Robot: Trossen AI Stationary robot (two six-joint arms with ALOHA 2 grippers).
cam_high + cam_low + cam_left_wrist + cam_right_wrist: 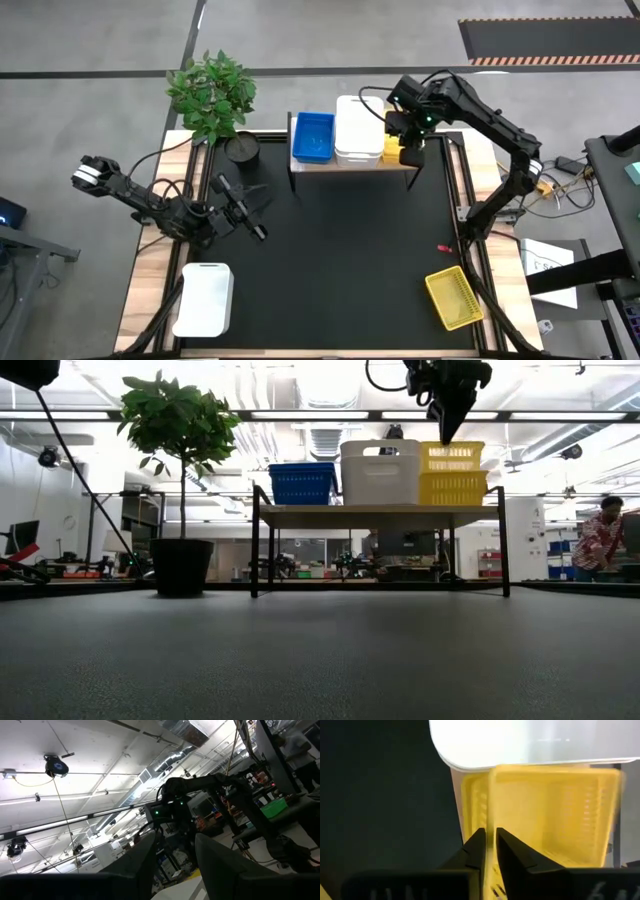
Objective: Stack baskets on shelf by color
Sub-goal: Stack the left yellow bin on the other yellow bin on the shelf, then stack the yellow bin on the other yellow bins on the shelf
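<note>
Right tool (pixel 490 842) pinches the rim of the top yellow basket (pixel 555 815) on the shelf (pixel 380 515), seating it; left tool (pixel 243 208) idles open above the bench.

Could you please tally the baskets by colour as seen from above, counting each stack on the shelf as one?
Blue: 1, the blue stack on the shelf
White: 2, the white stack on the shelf, the white basket on the table
Yellow: 2, the yellow stack on the shelf, the yellow basket on the table
Total: 5
</note>
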